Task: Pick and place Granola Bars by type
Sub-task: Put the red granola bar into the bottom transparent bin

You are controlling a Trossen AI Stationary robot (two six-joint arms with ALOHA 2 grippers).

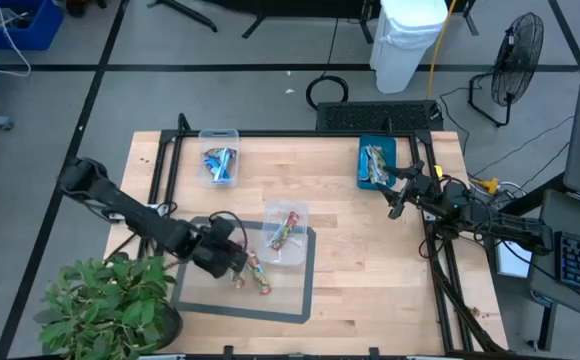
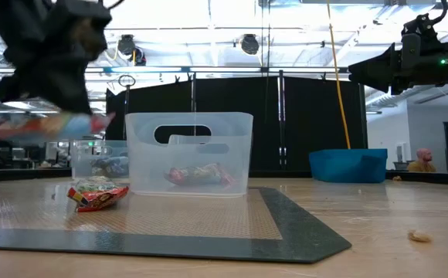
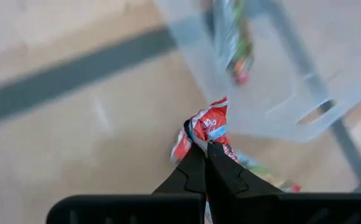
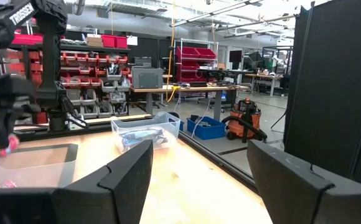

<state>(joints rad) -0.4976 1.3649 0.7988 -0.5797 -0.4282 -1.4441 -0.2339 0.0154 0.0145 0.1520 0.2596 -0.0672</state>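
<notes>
The left gripper [image 3: 200, 144] is closed on a red-and-green granola bar [image 3: 208, 124], lifted above the grey mat [image 1: 295, 310], at 7 o'clock from the clear tub [image 1: 288, 215]. The right gripper [image 1: 398, 195] waits partly open near the teal tray [image 1: 390, 148].

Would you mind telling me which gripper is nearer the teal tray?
Right. The right gripper hovers open just beside the teal tray; the left gripper is across the table, shut on a red-and-green granola bar.

- We look straight down on the table [image 1: 370, 250].
- We're level at the mat [image 2: 208, 232].
- Wrist views sit close; all share the tub [image 2: 189, 150].
</notes>
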